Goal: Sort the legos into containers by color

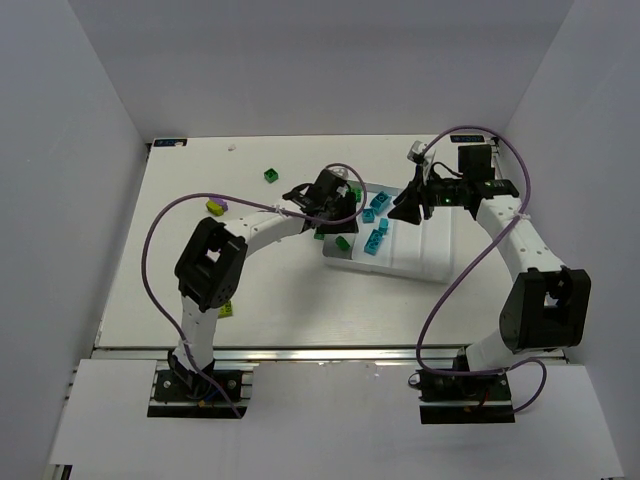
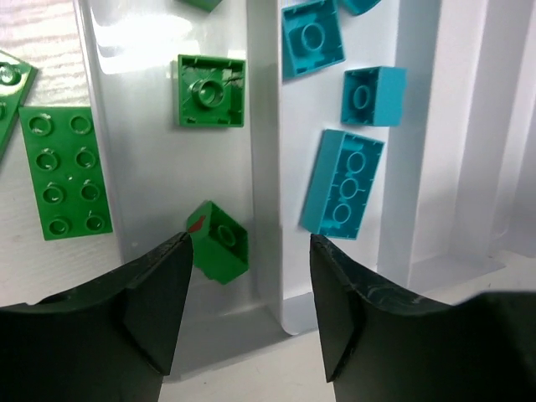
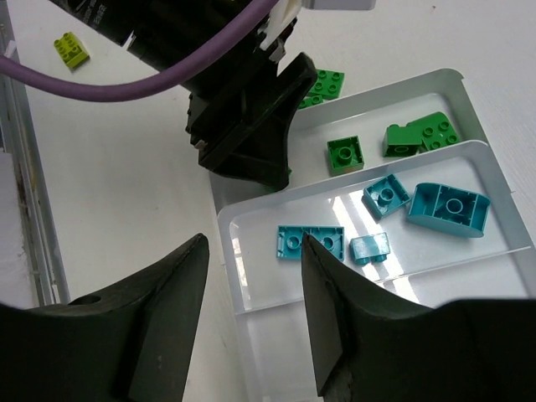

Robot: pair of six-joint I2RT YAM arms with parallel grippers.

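Observation:
The white tray lies mid-table, its long containers split by low ridges. My left gripper hangs open over the near end of the green container. A small green lego sits tilted just past its left fingertip, with nothing between the fingers. Another green lego lies further in. The neighbouring container holds several cyan legos. My right gripper is open and empty above the end of the cyan container, near a flat cyan lego.
A green plate lies on the table beside the tray. A loose green lego, a lime-and-purple one and a lime one sit on the left of the table. The left arm's black gripper is close in front of my right one.

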